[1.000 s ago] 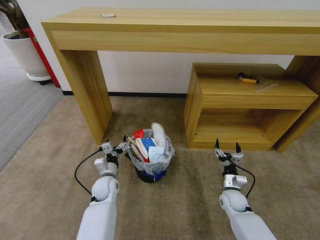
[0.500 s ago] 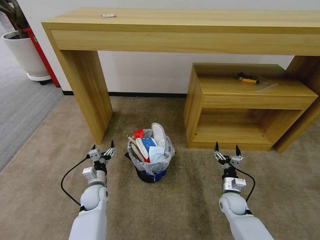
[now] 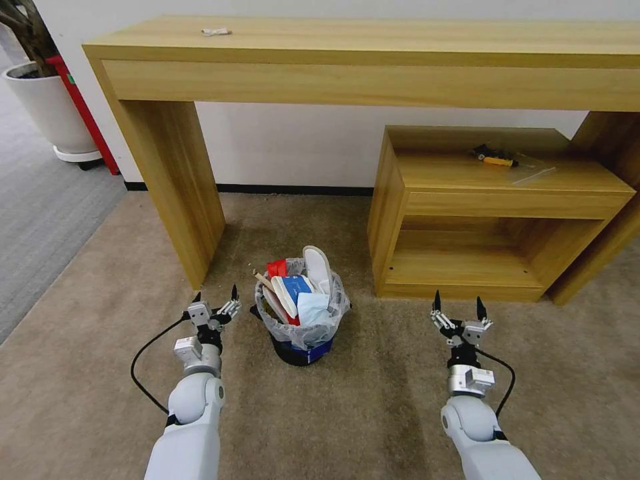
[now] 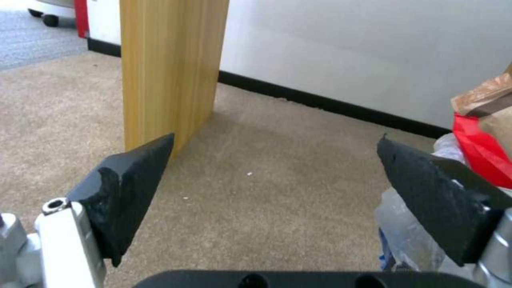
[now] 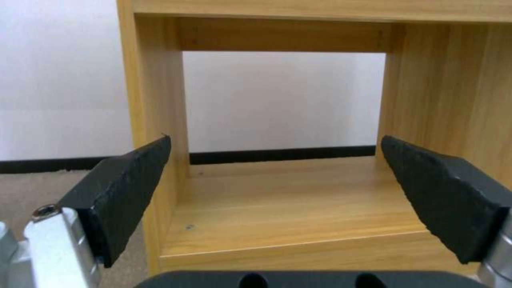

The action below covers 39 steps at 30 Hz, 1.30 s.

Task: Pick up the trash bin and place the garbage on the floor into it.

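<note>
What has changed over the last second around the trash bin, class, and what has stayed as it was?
The left gripper has drawn back from the trash bin, where it was at the rim beside the wooden stick; it now hovers open to the bin's left, touching nothing. The right gripper has eased back slightly, open and empty. The bin, its garbage and the floor are unchanged.

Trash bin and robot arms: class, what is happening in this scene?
The trash bin stands on the beige carpet, stuffed with garbage: a white slipper, red wrappers, a pale blue mask. Neither gripper holds anything. The left gripper hangs open just beside the bin without touching it. The right gripper hangs open farther off, facing the low wooden shelf.
</note>
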### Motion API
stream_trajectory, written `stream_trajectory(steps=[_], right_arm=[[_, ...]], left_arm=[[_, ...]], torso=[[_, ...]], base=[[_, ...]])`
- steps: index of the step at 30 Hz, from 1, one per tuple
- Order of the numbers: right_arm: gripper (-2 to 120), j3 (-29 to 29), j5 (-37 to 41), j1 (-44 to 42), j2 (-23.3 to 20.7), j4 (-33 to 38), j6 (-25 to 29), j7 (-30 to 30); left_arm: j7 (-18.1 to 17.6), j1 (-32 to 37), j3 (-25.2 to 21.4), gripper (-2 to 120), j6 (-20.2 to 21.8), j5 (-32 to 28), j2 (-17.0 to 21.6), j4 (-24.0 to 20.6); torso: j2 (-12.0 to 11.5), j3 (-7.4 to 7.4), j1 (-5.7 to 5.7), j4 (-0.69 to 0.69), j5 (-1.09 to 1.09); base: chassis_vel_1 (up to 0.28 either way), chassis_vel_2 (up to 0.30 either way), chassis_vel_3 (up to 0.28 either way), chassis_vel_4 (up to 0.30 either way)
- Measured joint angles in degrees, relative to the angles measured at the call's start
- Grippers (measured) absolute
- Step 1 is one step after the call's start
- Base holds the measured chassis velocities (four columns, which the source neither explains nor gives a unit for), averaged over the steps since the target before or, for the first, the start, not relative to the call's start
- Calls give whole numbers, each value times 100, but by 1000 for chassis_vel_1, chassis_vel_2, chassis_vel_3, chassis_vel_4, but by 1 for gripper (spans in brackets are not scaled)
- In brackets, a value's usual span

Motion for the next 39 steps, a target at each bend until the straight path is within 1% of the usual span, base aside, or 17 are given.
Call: stream_trajectory(steps=[4, 10, 21, 39], right_arm=[[100, -2, 71, 32, 25, -4, 112, -119], [100, -21, 112, -2, 7, 28, 136, -165], [100, -44, -41, -58, 24, 14, 87, -30], [100, -47, -45, -53, 25, 25, 76, -19]], left_arm=[[0, 35, 24, 100, 3, 9, 13, -10], [0, 37, 35, 100, 48, -8, 32, -72], [-18, 77, 68, 100, 73, 15, 11, -108], [-31, 74, 52, 100, 90, 14, 3, -108]], torso=[[0, 0, 0, 1, -1], [0, 0, 0, 0, -1], [0, 0, 0, 0, 0], [0, 1, 0, 0, 0]], base=[[0, 0, 0, 0], [0, 0, 0, 0], [0, 0, 0, 0], [0, 0, 0, 0]])
